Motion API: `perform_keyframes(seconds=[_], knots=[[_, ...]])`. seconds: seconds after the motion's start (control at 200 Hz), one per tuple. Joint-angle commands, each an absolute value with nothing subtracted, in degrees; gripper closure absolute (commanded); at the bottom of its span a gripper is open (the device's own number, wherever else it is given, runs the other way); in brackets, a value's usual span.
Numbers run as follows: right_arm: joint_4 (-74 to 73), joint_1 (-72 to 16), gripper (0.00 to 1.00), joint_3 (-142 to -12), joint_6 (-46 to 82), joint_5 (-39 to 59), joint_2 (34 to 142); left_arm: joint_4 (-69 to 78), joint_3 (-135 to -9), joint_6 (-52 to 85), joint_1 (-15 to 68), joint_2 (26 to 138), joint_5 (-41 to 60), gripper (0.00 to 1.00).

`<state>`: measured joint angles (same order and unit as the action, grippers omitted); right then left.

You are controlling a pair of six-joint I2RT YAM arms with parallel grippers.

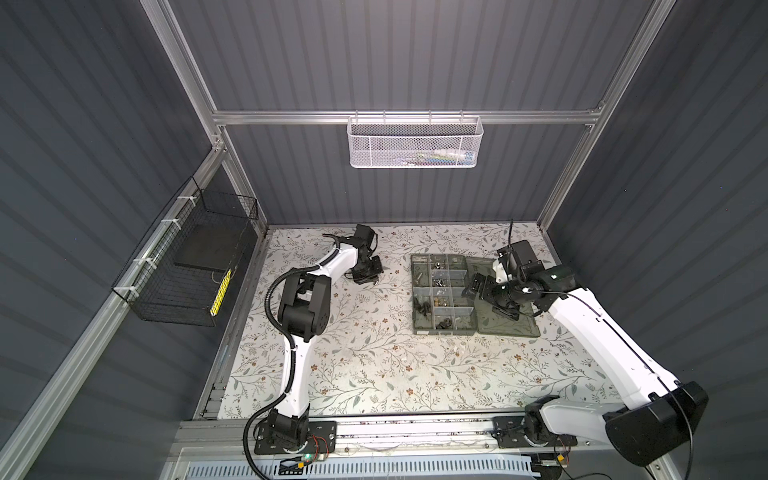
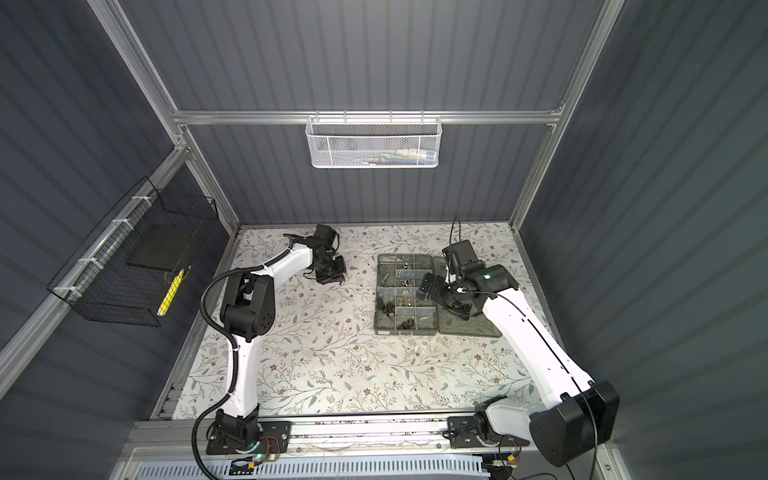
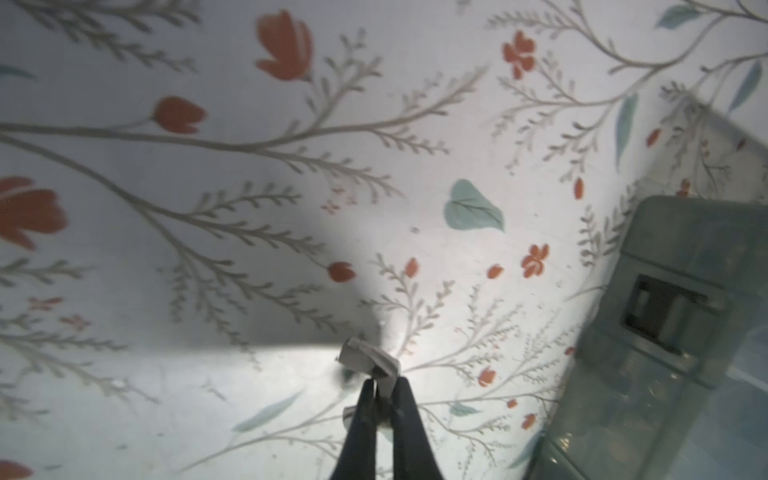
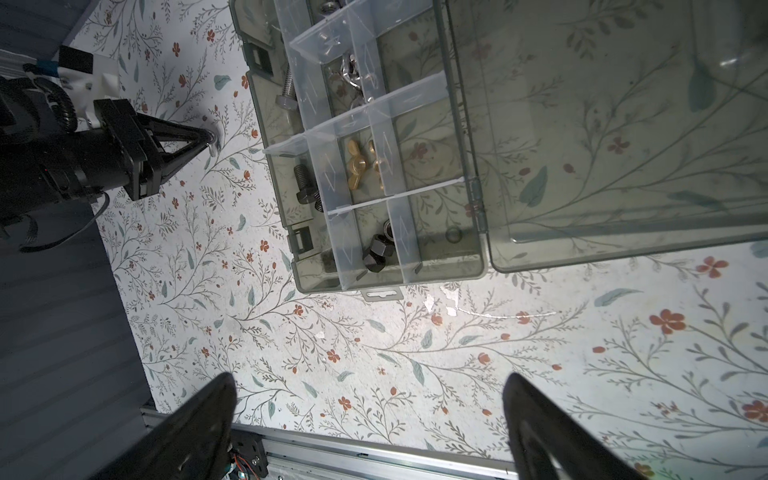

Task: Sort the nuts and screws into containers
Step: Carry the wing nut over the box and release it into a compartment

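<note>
Left gripper is clenched on a small shiny silver fastener, pinched at the very fingertips. Whether it is a nut or a screw head cannot be told. In both top views this gripper sits left of centre, low over the desk. It is well apart from the organiser box, which lies right of centre with its lid folded flat to the right. Right gripper is released, jaws wide and empty, hovering by the hinge side of the box.

Step in hand, by judgement: pick made, transfer pending. The next move calls for a lift, a carry rightward across the desk, and a low release between the dividers into the compartment holding like silver pieces. Other compartments hold brass wing nuts, a black bolt and black cap nuts. No other loose fastener can be made out on the desk, so sorting appears nearly done.

Surface: a white covering printed with grey twigs and red flowers, scuffed near the box. Enclosure: dark ribbed panels on aluminium framing, with a white mesh basket at upper centre and a black wire basket at left
</note>
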<state>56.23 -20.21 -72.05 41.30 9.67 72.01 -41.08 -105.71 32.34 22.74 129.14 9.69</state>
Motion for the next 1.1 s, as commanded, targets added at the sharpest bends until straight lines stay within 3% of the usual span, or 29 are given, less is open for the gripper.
perform_keyframes(seconds=[0.0, 0.645, 0.886, 1.096], knots=[[58.00, -18.90, 0.01, -72.96, 40.61, 9.63, 70.32, -42.60, -108.47, 32.04, 25.31, 126.81, 10.54, 1.00], [60.84, -10.52, 0.01, -70.25, 38.87, 11.24, 64.42, -35.27, -126.08, 40.15, 38.53, 133.72, 15.01, 1.00], [61.30, -8.62, 0.01, -68.58, 38.41, 11.16, 61.26, -32.63, -124.17, 41.61, 39.81, 137.53, 16.66, 1.00], [59.79, -8.35, 0.01, -67.07, 38.98, 11.52, 61.61, -31.56, -121.73, 40.88, 40.25, 137.29, 16.41, 0.87]])
